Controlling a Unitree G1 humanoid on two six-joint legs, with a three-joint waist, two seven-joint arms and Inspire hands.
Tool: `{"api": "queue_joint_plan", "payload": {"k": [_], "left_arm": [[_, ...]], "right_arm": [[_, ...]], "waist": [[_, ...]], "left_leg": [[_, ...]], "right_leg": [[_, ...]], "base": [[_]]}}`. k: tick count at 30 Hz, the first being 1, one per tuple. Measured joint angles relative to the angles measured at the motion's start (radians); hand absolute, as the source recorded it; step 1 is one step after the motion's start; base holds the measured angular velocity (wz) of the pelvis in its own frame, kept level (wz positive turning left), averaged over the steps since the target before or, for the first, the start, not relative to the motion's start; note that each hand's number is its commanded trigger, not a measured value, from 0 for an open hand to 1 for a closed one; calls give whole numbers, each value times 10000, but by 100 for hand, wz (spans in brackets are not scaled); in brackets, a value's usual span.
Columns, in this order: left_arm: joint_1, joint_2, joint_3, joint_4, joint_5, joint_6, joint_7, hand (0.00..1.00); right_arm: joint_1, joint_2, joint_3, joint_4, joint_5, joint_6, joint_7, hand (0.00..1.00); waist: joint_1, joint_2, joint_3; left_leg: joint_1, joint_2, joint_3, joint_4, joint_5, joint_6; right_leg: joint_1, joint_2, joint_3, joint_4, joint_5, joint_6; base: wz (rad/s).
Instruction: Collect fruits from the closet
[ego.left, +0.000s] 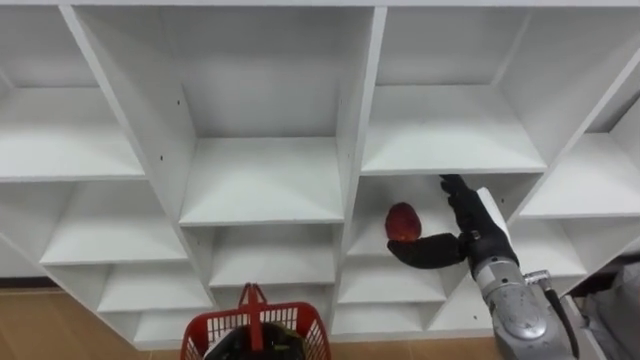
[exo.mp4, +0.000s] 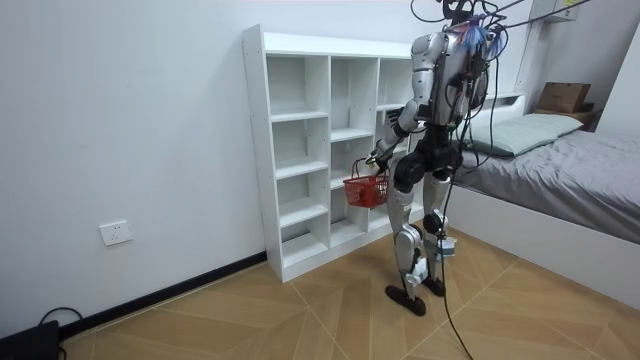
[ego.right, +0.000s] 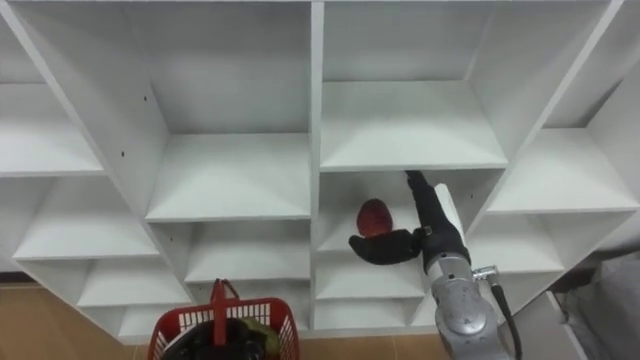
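Ops: Status on fruit collection?

Tech: Mid-pick, judging by layout. Not in basket yet: dark red, rounded, smooth-skinned fruit (ego.left: 402, 221) sitting on a shelf board right of centre, lower half of frame, inside white open-front cubby closet of flat boards (ego.left: 262, 185).

Ops: Hand state?

Tech: Right hand (ego.left: 472, 240) inside same cubby, spread wide, with straight dark fingers up along fruit's right side and thumb swung out low in front of it. Not closed round it. Can't tell whether touching. Left hand (exo.mp4: 377, 158) at handle of red plastic lattice-walled basket (ego.left: 290, 316), per room view. Too small there to read grip.

Ops: Done versus left?

Tech: Possibly some items already collected: dark and yellow-green shapes (ego.right: 250, 338) inside basket, bottom left of frame. Unidentifiable. Left to do: close on red fruit, lift clear of cubby, drop in basket. Other cubbies in view bare.

Ops: Materials?

Tech: Fruit looks firm and slightly glossy; likely to roll on a nudge. Shelf boards hard, slick, square-edged, matte white. Basket rigid, open mesh walls, upright hoop handle. Hand dark and rubbery-looking at fingers, grey metal at wrist.
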Motion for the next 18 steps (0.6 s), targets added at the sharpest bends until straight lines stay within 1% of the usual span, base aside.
{"api": "queue_joint_plan", "payload": {"k": [2, 4, 6, 7, 9, 10, 11, 12, 14, 15, 18], "left_arm": [[50, 93, -118, -1, -38, 0, 59, 100], [49, 104, -147, -1, -34, -3, 205, 100], [46, 116, -168, -4, -19, -29, 353, 100], [39, 137, -190, -5, -15, -43, 407, 100], [-34, 154, -191, -5, -15, -69, 459, 100], [-82, 150, -191, -4, -28, -93, 518, 100], [-144, 164, -193, -2, -43, -126, 532, 100], [-185, 176, -196, 0, -48, -144, 532, 100], [-371, 226, -267, 22, -50, -239, 532, 100], [-439, 255, -308, 55, -50, -257, 532, 100], [-578, 261, -543, 201, -35, -287, 543, 100]], "right_arm": [[-84, 83, 50, 548, 146, -32, -263, 0], [-240, 88, 147, 954, 272, -37, -513, 0], [-413, 88, 263, 1212, 287, -51, -752, 0], [-649, 84, 394, 1455, 370, -78, -942, 0], [-1053, 88, 475, 1810, 576, -128, -1122, 0], [-1390, 88, 490, 2203, 663, -217, -1241, 0], [-1727, 81, 502, 2566, 682, -218, -1391, 0], [-1886, 74, 502, 2721, 701, -231, -1442, 0], [-2378, 32, 557, 3185, 739, -381, -1618, 0], [-2477, 7, 601, 3272, 758, -410, -1672, 0], [-2849, -55, 813, 3619, 856, -518, -1765, 0]], "waist": [[39, -68, -42], [60, -99, -69], [69, -135, -86], [69, -159, -91], [67, -199, -71], [70, -222, -46], [89, -238, -32], [99, -250, -21], [219, -324, 28], [251, -349, 43], [299, -357, 47]], "left_leg": [[-42, 5, -2, 9, 0, 0], [-183, 6, -19, 25, 1, 1], [-389, 13, -41, 76, 2, 3], [-556, 24, -38, 120, 2, 3], [-818, 33, -42, 239, 3, 3], [-965, 50, -45, 300, 3, 4], [-1097, 65, -47, 331, 3, 3], [-1159, 74, -47, 359, 3, 3], [-1376, 108, -52, 412, 6, -2], [-1423, 115, -54, 415, 8, -4], [-1675, 124, -120, 458, 10, -7]], "right_leg": [[-30, 2, 3, 8, 0, -1], [-162, 2, -20, 33, 14, -1], [-349, 5, -44, 59, 43, -7], [-521, 3, -61, 101, 61, -23], [-771, -6, -70, 200, 72, -37], [-893, 0, -72, 202, 105, -48], [-1007, 12, -74, 211, 131, -60], [-1053, 18, -73, 211, 144, -66], [-1232, 42, -97, 195, 177, -101], [-1274, 48, -107, 193, 183, -109], [-1388, 47, -232, 219, 204, -122]], "base": [[0], [4], [2], [0], [0], [0], [0], [0], [0], [3], [8]]}}
